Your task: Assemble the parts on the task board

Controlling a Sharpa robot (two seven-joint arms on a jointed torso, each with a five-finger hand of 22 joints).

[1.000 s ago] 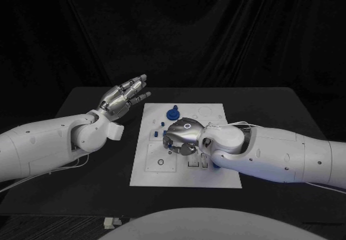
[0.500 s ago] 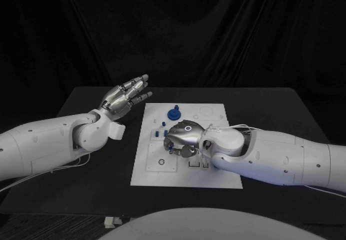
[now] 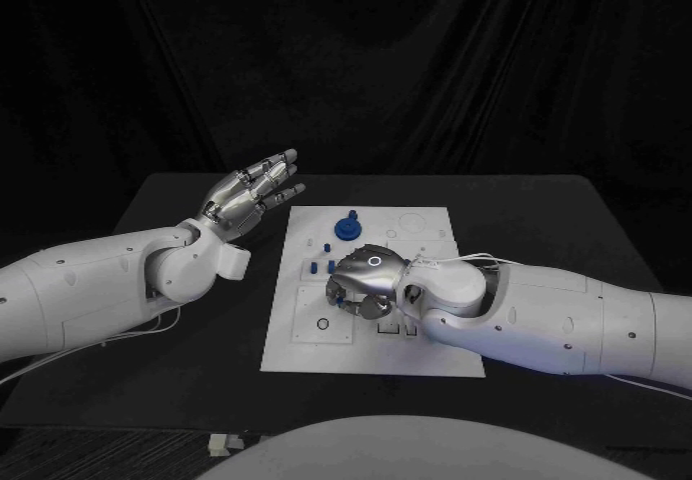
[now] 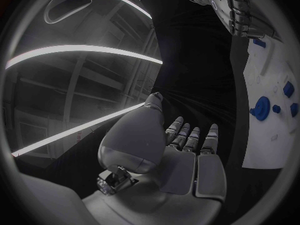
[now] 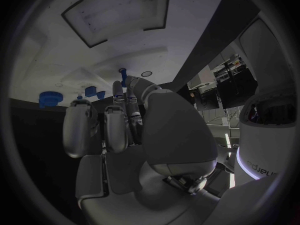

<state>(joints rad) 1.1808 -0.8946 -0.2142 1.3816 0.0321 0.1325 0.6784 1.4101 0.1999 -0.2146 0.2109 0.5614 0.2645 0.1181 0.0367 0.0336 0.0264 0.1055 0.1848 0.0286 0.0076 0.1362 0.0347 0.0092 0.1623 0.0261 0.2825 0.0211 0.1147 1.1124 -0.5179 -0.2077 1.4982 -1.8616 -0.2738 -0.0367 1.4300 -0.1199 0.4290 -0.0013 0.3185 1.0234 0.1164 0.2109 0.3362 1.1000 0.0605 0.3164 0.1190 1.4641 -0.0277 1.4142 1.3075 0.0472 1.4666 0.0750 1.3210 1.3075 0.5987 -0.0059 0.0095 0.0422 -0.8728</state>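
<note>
Two hands: right hand (image 3: 366,283) curled low over task board (image 3: 433,350), grip impossible to tell; left hand (image 3: 248,194) spread wide, empty. Could knock small blue parts (image 3: 320,266) if lowered blind.

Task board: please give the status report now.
Left hand open, raised beside the task board. Right hand low over the board's middle, grip unclear. Blue round part at far end. Nothing in the way.

Left hand (image 3: 251,193) raised, palm open, fingers straight and apart, holding nothing. Right hand (image 3: 366,280) palm down, fingers curled downward; whether it holds anything can't be told.
</note>
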